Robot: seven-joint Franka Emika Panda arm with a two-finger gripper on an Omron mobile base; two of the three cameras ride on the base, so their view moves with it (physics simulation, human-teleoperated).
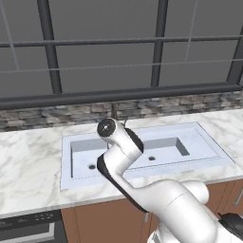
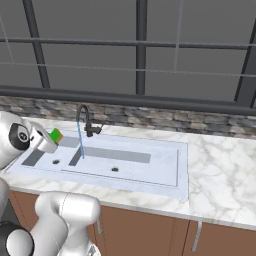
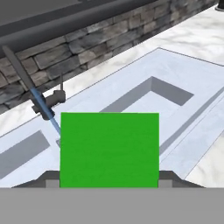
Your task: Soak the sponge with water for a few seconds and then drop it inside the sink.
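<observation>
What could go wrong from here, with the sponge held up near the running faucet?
The hand holds the sponge to the left of the water, apparently not in it, so the soak could be missed if it is released now. The black faucet stands close by; a sideways move toward the stream could clip it. The sponge also seems to hang near the left end of the sink, so an early drop might land on the rim.

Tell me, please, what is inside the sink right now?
Inside the sink I see two dark drains and a thin stream of water falling from the black faucet. The sponge is held above it. The arm hides part of the basins.
</observation>
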